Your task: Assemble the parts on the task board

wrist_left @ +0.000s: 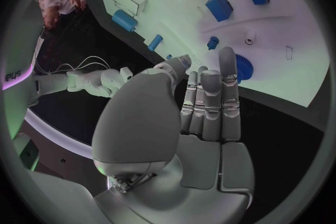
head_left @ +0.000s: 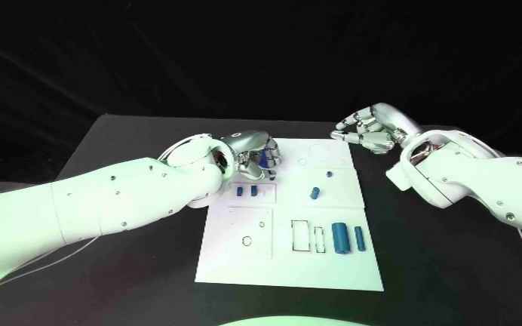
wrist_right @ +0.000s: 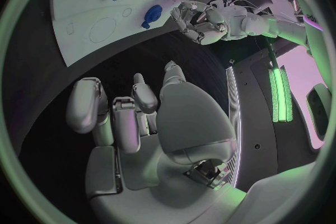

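A white task board (head_left: 288, 262) is lying in the middle of a black desk (head_left: 120, 213). On the board's near part, toward its right side, a large blue cylinder (head_left: 339, 236) and a thinner blue bar (head_left: 360, 238) are lying side by side, just right of some outlined slots. Farther up the board, near its middle, a small blue peg (head_left: 314, 192) is standing, and to the left of it two small blue blocks (head_left: 246, 190) are sitting close together. Just beyond those blocks, at the board's far left part, the left robot hand (head_left: 256, 156) is hovering with fingers bent and close together, a blue gear-like part (wrist_left: 243, 69) at its fingertips; whether it is gripping that part cannot be told. Beside the board's far right corner, the right robot hand (head_left: 368, 131) is hanging over the desk, fingers loosely curled and holding nothing.
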